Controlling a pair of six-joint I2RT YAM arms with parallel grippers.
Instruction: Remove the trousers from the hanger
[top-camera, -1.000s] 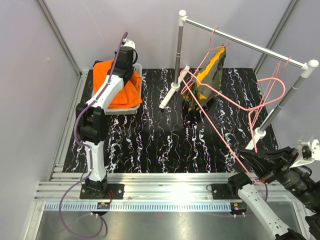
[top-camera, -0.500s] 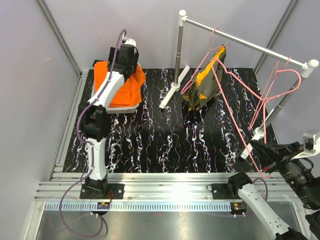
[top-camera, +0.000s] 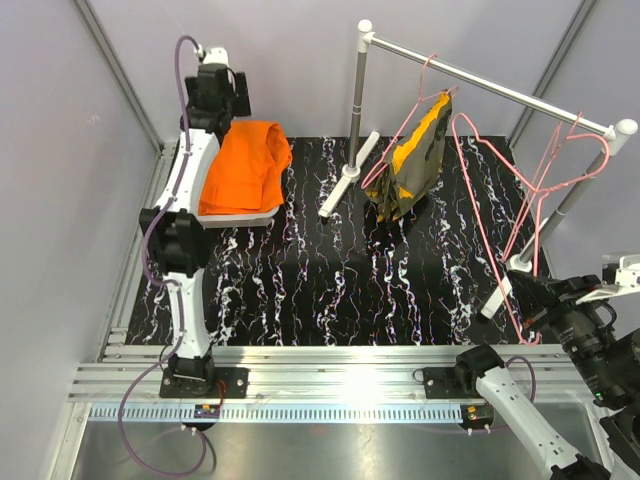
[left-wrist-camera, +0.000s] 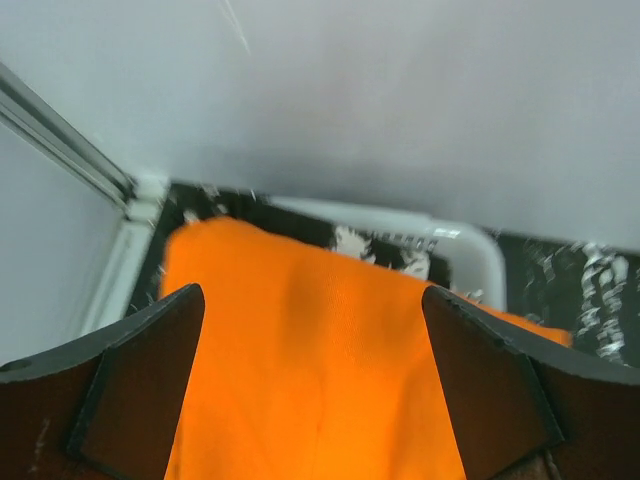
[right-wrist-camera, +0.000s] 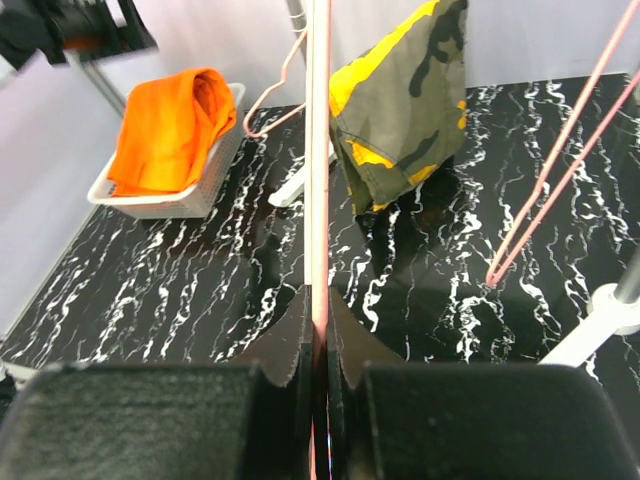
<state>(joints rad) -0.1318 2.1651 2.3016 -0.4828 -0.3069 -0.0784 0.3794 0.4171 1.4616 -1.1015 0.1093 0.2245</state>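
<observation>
1. The left claw (left-wrist-camera: 310, 300) has sprung wide and lifted away. A second ago it was pressed shut into the orange trousers (top-camera: 245, 165). It now holds nothing and hangs over the far edge of the basket (top-camera: 240, 217), well left of the rack (top-camera: 500, 90).
2. The orange trousers lie heaped in that basket, left of the rack's left post. They are let go, so I judge that pair finished.
3. The right claw (right-wrist-camera: 318, 300) stays clenched on a bare pink hanger (right-wrist-camera: 318, 150). The hanger was held slanted over the table (top-camera: 300, 290) in front of the rack; it has since shifted a little toward the rack's right post.
4. The camo trousers (top-camera: 415, 160) still hang from the rack's rail on their own hanger, nearer the left post. They look like the next pair to take off. A black pair shows in the basket, under the orange trousers.
5. Edges and room:
   - The left claw sits close to the back wall and corner frame, so its free way is back toward the rack, over the table.
   - The rack's left post and foot stand between the basket and the camo trousers.
   - The held hanger's long wire is near the right post and could snag there.
   - The table in front of the rack gives the most open room.
</observation>
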